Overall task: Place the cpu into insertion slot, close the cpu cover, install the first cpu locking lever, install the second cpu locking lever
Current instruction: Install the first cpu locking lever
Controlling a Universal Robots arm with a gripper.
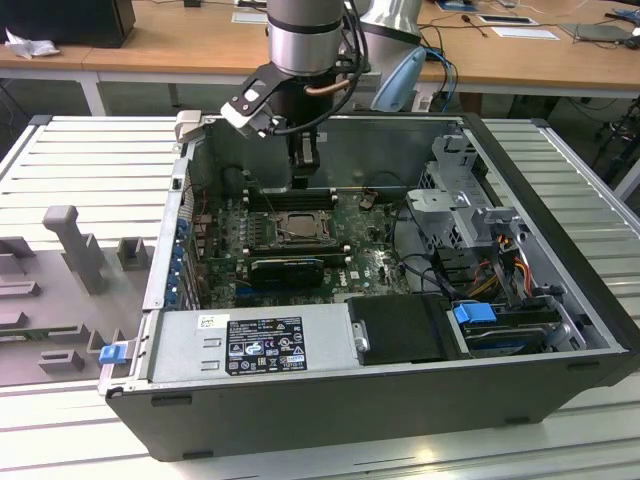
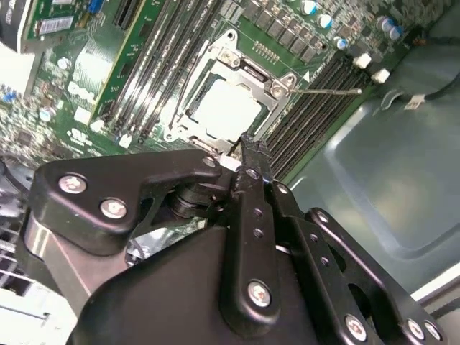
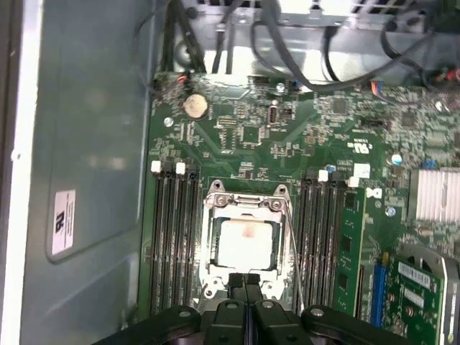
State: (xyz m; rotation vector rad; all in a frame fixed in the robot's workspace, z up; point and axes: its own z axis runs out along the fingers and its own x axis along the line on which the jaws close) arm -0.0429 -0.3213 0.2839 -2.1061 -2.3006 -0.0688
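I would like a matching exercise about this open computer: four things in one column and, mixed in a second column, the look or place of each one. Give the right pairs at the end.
Things:
1. cpu
2. cpu cover
3. pincer
4. coin battery

Descriptions:
A. black, shut, at the edge of the metal frame
B. round and silvery, on the green board
C. pale square seen through the frame's window
D. silvery frame lying flat around the chip

Pairs: 1-C, 2-D, 3-A, 4-B
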